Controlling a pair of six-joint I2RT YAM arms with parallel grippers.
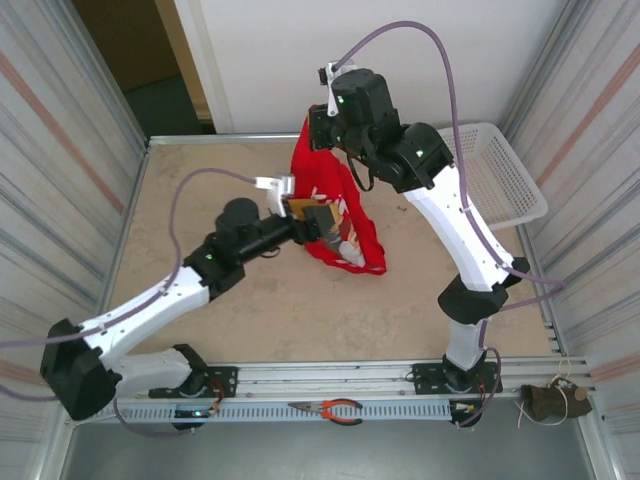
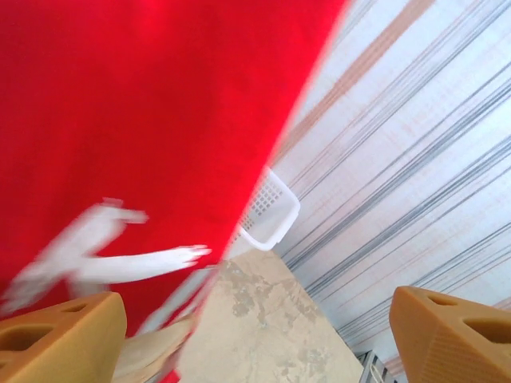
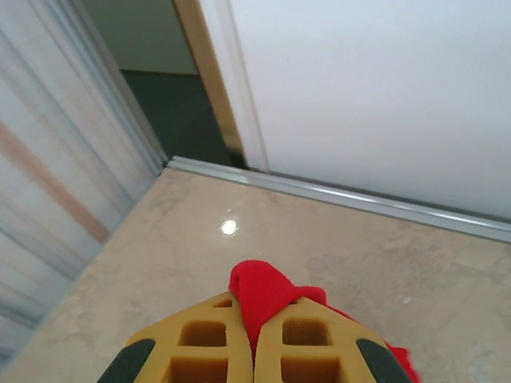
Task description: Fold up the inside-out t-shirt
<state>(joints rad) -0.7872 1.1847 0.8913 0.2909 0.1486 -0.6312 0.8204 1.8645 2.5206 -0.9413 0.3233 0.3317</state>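
The inside-out t-shirt [image 1: 322, 190] is bright red and hangs in a long bunch from my right gripper [image 1: 318, 125], its lower end resting on the table. White lettering and a brown graphic show near its bottom. In the right wrist view my right gripper [image 3: 257, 319] is shut on a fold of the red cloth [image 3: 259, 291]. My left gripper [image 1: 322, 222] stands open beside the middle of the hanging shirt. In the left wrist view the red cloth [image 2: 144, 120] is blurred and lies by the left finger [image 2: 64, 335], with nothing held between the fingers of my left gripper [image 2: 255, 323].
A white mesh basket [image 1: 500, 175] sits at the back right of the table, also seen as the basket [image 2: 271, 209] past the shirt. Red-handled pliers [image 1: 330, 409] lie on the front rail. A small brown object [image 1: 555, 400] sits at the front right. Striped walls enclose both sides.
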